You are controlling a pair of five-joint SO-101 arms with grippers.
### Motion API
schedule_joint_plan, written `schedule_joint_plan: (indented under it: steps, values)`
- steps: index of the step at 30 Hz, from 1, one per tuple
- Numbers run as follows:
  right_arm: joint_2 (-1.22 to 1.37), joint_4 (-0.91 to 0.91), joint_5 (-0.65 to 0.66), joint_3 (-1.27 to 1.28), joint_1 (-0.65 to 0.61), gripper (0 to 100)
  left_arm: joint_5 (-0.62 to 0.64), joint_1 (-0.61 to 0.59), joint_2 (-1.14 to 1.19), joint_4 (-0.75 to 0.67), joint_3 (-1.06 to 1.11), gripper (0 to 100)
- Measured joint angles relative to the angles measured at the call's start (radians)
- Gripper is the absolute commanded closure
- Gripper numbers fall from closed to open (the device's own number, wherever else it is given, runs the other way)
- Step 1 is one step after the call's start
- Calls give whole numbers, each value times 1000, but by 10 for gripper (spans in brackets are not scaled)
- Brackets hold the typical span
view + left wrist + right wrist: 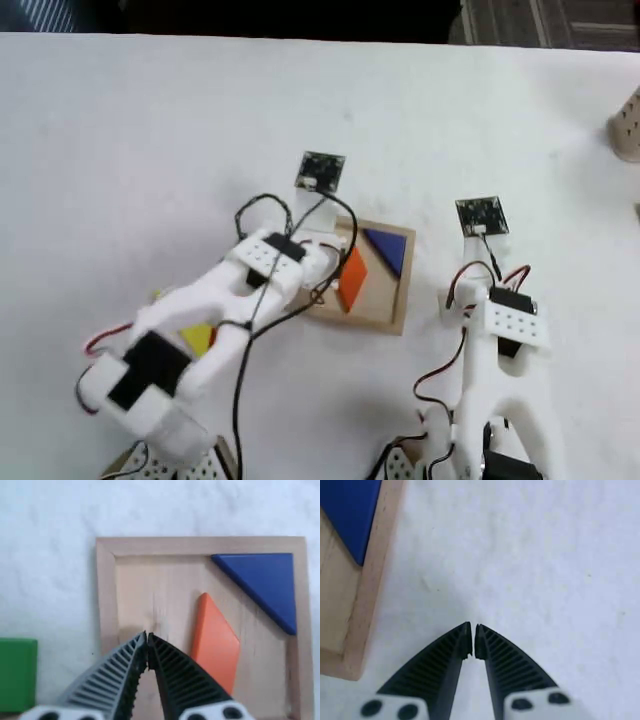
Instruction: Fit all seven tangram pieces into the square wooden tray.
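Left tool point(147, 639), pinched shut and empty, hangs over the tray point(105, 590); the green piece point(17, 672) lies outside it, probably nearer this arm.

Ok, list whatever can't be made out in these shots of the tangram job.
- High view: the left arm covers part of the wooden tray, so any pieces there can't be counted. It also hides most of the yellow piece, so its shape is unclear.
- Left wrist view: the green piece is cut off by the picture's edge, and the left claw hides some of the tray floor.
- Right wrist view: the blue triangle is cut off by the edge.
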Motion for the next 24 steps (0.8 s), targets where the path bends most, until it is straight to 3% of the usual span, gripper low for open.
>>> schedule_joint_plan:
  steps: [7, 16, 24]
  values:
    - [0, 0, 0, 0, 0, 978, 0, 0, 86, 129, -135, 978]
    - [0, 0, 0, 0, 0, 978, 0, 135, 92, 140, -144, 978]
    - [0, 0, 2, 0, 0, 978, 0, 169, 92, 138, -146, 977]
